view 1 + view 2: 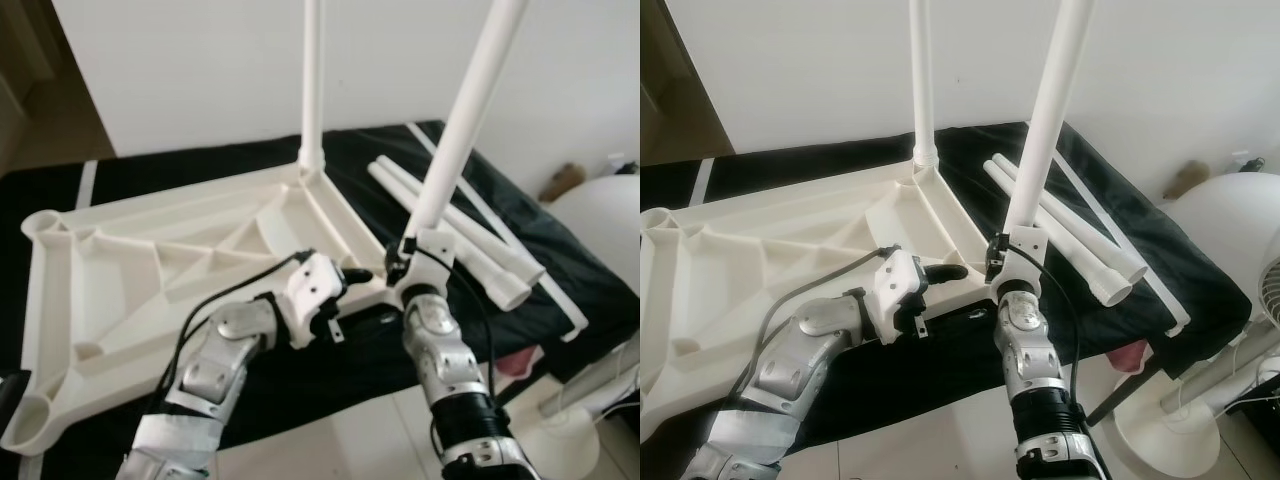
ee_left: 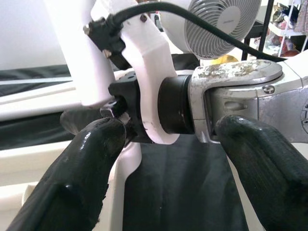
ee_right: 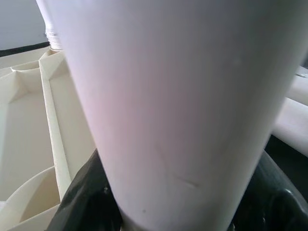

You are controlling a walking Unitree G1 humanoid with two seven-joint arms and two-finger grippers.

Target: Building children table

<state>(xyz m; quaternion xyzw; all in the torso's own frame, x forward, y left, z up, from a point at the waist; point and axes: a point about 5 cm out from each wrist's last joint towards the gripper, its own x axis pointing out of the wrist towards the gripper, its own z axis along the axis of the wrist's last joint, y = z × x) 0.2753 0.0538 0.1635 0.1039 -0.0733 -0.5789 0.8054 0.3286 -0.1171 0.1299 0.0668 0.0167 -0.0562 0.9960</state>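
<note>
**Upturned tabletop, one leg fitted, second leg held at the near corner**

White plastic tabletop (image 1: pixel 150 270) lies underside up on a black-covered bench (image 1: pixel 560 270), ribs and corner sockets exposed; its far-right corner carries a fitted leg (image 1: pixel 312 80) standing upright; its near-left corner lies on the black-covered bench.

Right gripper (image 1: pixel 420 250) at the tabletop's near-right corner, jaws closed around a second leg (image 1: pixel 465 110) near its lower end; that leg rises tilted to the right; the right wrist view shows the tube pressed between the black fingers (image 3: pixel 77 202).

Left gripper (image 1: pixel 350 278) just beside the right wrist, over the same corner; jaws spread wide, holding nothing, with the right arm's wrist beyond the fingertips (image 2: pixel 82 168).

Two spare legs (image 1: pixel 470 235) lie side by side on the black cover to the right of the tabletop, a thin white rail (image 1: pixel 520 260) beyond them near the bench's right edge.

White wall behind; a standing fan (image 1: pixel 1230 230) close off the bench's right side; room there is tight.
</note>
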